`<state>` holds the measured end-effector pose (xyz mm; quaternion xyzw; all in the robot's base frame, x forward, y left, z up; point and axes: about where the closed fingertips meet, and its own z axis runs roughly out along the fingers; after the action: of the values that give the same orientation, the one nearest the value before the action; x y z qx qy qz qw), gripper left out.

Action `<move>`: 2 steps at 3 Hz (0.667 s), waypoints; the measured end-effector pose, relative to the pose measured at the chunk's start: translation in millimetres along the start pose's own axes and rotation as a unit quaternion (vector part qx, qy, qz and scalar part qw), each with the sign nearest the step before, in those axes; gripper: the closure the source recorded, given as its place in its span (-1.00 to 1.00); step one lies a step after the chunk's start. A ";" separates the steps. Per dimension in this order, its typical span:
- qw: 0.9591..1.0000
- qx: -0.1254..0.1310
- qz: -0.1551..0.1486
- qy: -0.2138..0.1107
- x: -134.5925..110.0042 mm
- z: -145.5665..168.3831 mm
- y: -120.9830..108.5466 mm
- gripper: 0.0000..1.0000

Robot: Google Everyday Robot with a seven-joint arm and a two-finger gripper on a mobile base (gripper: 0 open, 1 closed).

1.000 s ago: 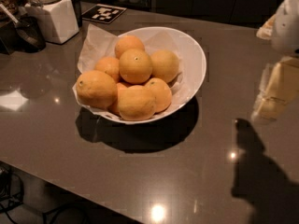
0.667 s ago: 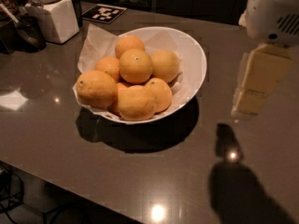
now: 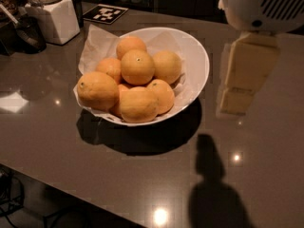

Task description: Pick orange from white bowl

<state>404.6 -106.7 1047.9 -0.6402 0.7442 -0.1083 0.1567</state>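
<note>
A white bowl [image 3: 201, 63] lined with crinkled white paper stands on the dark table at centre left. It holds several oranges in a heap. The orange [image 3: 137, 66], round with a tiny dark stem dot, sits on top in the middle. A larger, slightly oblong orange [image 3: 97, 90] lies at the bowl's front left. My gripper [image 3: 240, 87], cream-coloured under a white arm housing [image 3: 263, 6], hangs above the table just right of the bowl's rim, apart from the oranges. Its shadow falls on the table below.
A white square jar [image 3: 53, 15] stands at the back left, next to a dark object [image 3: 23, 32]. A black-and-white marker card [image 3: 105, 13] lies behind the bowl. The table's front edge runs diagonally across the lower left.
My gripper has moved left from the right edge of the view towards the bowl. The bowl and oranges have not moved.
</note>
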 end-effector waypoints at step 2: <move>0.999 -0.001 -0.040 -0.022 -47.6 6.0 -13.3 -1.00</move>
<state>425.3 -61.5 1051.6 -0.6721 0.7143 -0.0995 0.1678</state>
